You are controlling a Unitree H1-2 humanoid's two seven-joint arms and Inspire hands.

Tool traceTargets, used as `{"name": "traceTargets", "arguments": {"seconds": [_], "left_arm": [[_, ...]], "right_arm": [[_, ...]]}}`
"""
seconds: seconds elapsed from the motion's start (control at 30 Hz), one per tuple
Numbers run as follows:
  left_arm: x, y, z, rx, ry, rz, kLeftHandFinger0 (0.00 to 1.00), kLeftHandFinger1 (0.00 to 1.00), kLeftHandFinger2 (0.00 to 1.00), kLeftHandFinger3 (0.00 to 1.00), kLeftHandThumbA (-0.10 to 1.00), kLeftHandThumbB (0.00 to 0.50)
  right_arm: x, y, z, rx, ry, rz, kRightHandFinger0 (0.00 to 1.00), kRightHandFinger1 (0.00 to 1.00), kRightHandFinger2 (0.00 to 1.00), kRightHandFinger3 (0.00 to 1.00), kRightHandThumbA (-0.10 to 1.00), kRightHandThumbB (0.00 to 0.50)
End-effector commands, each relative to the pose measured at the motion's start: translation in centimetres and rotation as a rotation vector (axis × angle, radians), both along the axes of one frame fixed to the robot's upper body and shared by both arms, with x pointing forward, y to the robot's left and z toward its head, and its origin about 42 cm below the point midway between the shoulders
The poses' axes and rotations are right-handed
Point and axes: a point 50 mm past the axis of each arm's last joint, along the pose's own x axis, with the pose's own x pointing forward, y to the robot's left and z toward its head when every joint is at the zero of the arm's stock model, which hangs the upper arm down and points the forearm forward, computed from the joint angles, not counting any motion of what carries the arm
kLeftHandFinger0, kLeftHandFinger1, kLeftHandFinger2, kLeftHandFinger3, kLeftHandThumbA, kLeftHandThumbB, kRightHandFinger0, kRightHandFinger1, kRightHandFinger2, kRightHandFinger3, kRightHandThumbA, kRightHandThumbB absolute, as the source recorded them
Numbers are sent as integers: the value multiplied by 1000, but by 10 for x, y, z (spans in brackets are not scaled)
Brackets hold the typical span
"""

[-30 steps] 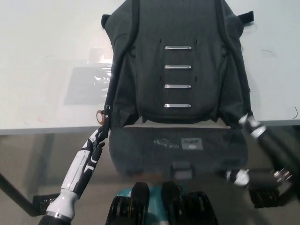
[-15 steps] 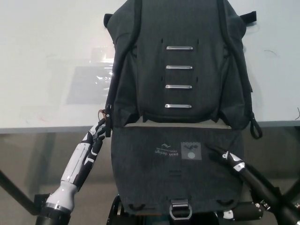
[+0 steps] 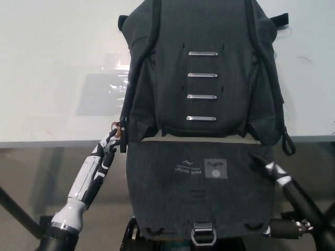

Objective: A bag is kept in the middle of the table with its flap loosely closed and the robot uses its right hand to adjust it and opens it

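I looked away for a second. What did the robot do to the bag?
The flap has swung down off the table edge and hangs fully open. The right hand came down onto the flap's right side. The left hand stayed at the bag's left strap; the bag stayed put.

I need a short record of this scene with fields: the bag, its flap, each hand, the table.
bag: dark grey backpack lying on the white table, four metal bars down its middle
flap: open, hanging over the table's near edge, metal buckle at its bottom
left hand: white, at the bag's left lower corner by a strap; grasp cannot be told
right hand: black, on the flap's right edge; grasp cannot be told
table: also a clear plastic sheet left of the bag
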Motion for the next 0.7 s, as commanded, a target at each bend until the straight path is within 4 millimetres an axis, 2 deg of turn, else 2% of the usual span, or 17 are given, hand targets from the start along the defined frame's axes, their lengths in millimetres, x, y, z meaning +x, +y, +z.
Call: {"name": "traceTargets", "arguments": {"seconds": [0.0,0.07,0.17,0.2,0.27,0.33,0.5,0.53,0.67], "left_arm": [[10,0,17,23,-55,-15,1000,1000,1000,1000,1000,182],[9,2,15,21,-50,-13,1000,1000,1000,1000,1000,187],[6,0,12,10,-42,-11,1000,1000,1000,1000,1000,174],[4,1,11,12,-42,-9,1000,1000,1000,1000,1000,172],[3,1,9,23,-42,-4,1000,1000,1000,1000,1000,179],[2,1,8,20,-42,-4,1000,1000,1000,1000,1000,175],[-3,1,4,15,-40,-6,1000,1000,1000,1000,1000,184],[-6,1,3,6,-33,-4,1000,1000,1000,1000,1000,191],[-15,2,4,-6,-34,-7,1000,1000,1000,1000,1000,191]], "right_arm": [[-27,-28,-10,237,-36,-89,1000,1000,1000,1000,1000,406],[-40,-33,-19,258,-23,-126,1000,1000,1000,1000,1000,375],[-58,-41,-35,359,34,-179,1000,1000,1000,1000,1000,373],[-62,-42,-41,394,53,-191,1000,1000,1000,1000,1000,355],[-64,-40,-45,418,76,-206,1000,1000,1000,1000,1000,364],[-67,-31,-47,466,105,-223,1000,1000,1000,1000,1000,404],[-68,-10,-53,543,139,-203,1000,1000,1000,1000,1000,390],[-65,-1,-57,568,165,-182,1000,1000,1000,1000,1000,408],[-60,14,-64,636,219,-140,1000,1000,1000,1000,1000,409]]}}
